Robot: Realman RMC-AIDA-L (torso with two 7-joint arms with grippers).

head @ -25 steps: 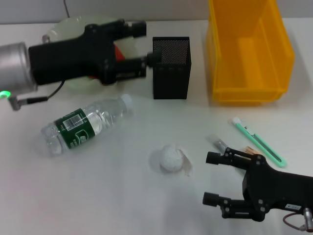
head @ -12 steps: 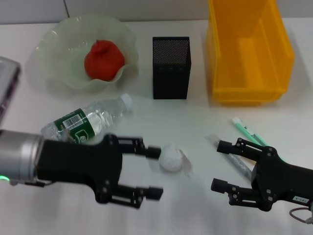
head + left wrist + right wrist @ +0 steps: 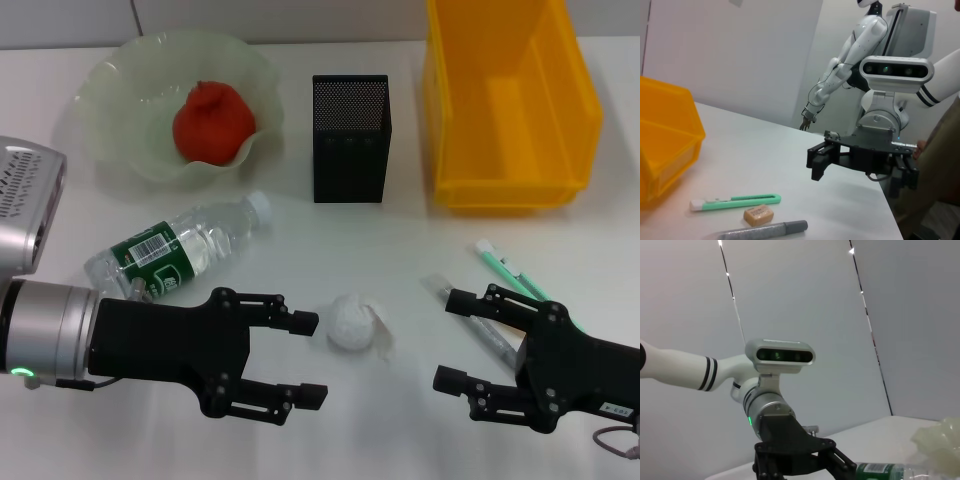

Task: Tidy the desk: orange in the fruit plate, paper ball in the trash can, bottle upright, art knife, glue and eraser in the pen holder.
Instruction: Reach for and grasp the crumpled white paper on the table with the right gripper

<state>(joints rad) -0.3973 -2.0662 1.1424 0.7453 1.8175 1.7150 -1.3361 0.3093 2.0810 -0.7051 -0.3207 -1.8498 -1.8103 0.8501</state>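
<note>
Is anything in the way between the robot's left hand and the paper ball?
No, nothing visible is. The open left gripper sits just left of the paper ball, with only bare table between them.

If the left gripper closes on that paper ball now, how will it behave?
The paper ball looks crumpled and loose, so it is probably very light and will squash rather than resist. Being roundish on a smooth table, it may skid or roll if one of the fingers of the open left gripper nudges it first.

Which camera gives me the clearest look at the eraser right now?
The left wrist view: the eraser lies in the open between the art knife and the glue. In the head view the right gripper hides it; the right wrist view misses it.
</note>
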